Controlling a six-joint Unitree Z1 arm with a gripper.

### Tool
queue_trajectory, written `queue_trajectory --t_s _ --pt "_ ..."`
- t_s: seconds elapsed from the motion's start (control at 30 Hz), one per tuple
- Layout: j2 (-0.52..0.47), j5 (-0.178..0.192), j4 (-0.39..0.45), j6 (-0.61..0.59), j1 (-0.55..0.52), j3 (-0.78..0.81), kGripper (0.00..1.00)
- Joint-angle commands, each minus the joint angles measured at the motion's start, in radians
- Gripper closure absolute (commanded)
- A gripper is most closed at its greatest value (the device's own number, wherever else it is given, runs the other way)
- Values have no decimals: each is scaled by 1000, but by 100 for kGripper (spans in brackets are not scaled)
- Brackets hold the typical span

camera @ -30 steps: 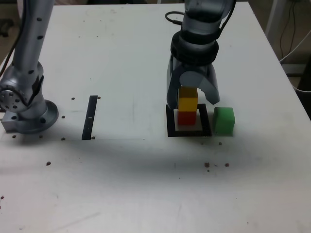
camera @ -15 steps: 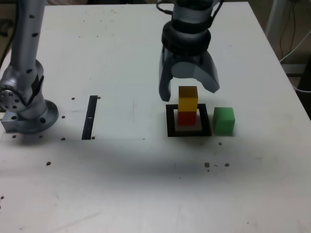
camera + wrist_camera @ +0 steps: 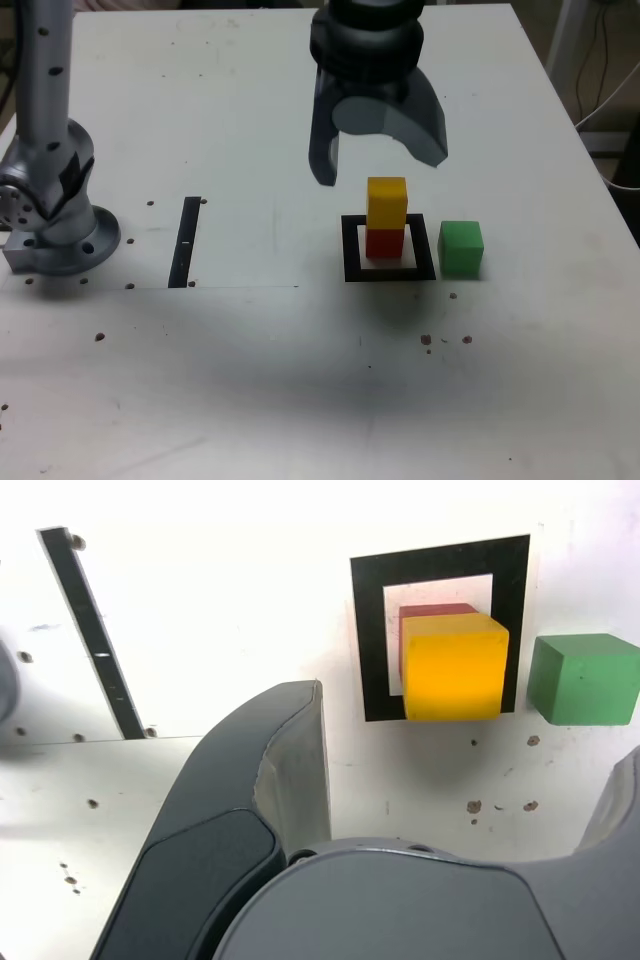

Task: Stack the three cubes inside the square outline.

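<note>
Yellow cube point(image 3: 386, 196) sits on red cube point(image 3: 384, 241), both inside the black square outline point(image 3: 350, 250), right of centre in the exterior view. Green cube point(image 3: 461, 248) rests on the white tabletop point(image 3: 300, 380) just beside the outline's right edge. Grey gripper point(image 3: 375, 165) hangs above the stack, jaws wide open, holding nothing. Thin black strip point(image 3: 185, 240) lies centre-left.

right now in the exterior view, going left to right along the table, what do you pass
arm base → thin black strip → square outline holding the yellow cube on the red cube → green cube
</note>
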Motion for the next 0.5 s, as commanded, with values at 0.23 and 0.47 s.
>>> queue_trajectory --t_s 0.23,0.47 --pt "77 42 64 28 -77 -187 0" --pt "157 36 60 50 -86 -248 0"
